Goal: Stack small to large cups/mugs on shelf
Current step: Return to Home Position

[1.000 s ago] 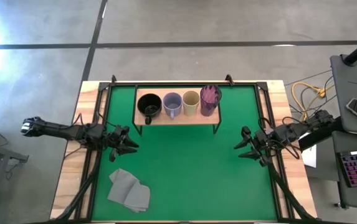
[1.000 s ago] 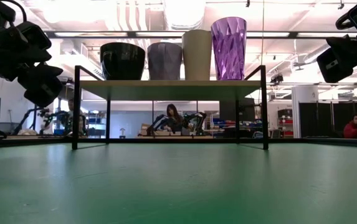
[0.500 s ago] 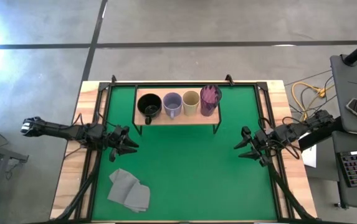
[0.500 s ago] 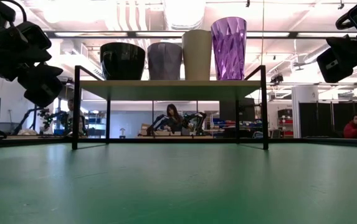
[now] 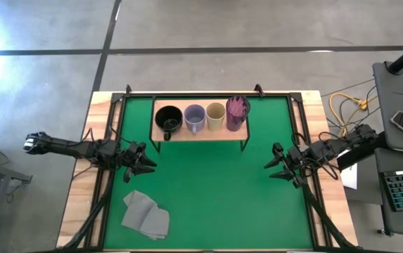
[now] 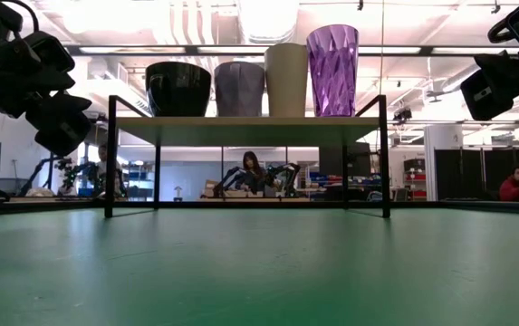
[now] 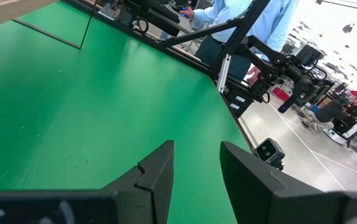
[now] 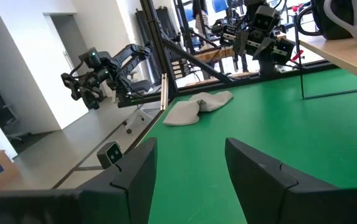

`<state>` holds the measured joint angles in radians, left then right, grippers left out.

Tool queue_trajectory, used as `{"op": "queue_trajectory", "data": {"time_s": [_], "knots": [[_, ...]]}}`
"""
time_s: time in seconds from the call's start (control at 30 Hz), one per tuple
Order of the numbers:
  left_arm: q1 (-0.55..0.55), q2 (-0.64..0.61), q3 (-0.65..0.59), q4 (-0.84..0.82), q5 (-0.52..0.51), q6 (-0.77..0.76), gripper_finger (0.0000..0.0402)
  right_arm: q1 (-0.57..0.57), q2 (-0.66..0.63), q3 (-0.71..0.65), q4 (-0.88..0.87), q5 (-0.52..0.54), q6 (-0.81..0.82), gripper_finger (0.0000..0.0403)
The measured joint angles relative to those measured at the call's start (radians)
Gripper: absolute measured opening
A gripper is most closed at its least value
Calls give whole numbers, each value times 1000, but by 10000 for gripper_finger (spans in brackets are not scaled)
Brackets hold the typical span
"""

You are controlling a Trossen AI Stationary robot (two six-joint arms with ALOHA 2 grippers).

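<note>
Now faceted purple tumbler (image 5: 237,112) upright on light-wood shelf (image 5: 208,135)

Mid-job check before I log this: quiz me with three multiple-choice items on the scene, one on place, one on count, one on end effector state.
1. Where on the shelf does the purple tumbler stand?
A. at the end nearest the right arm
B. at the end nearest the left arm
C. in the middle of the row

2. How many cups and mugs stand on the shelf?
A. two
B. three
C. four

3. The left end effector and the right end effector are:
A. both open, holding nothing
B. both shut
C. left shut, right open

1 A: the high view shows it at the row's right-arm end.
2 C: four stand side by side.
3 A: each wrist view shows an empty gap between the fingers.
</note>
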<state>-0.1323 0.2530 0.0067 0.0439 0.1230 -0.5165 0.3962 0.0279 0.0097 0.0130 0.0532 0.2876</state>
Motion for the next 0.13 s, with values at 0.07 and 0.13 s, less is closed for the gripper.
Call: {"op": "queue_trajectory", "data": {"time_s": [0.07, 0.13], "knots": [[0, 0, 0, 0, 0, 0, 116, 0, 0, 0, 0, 0, 0, 183], [0, 0, 0, 0, 0, 0, 116, 0, 0, 0, 0, 0, 0, 183]]}}
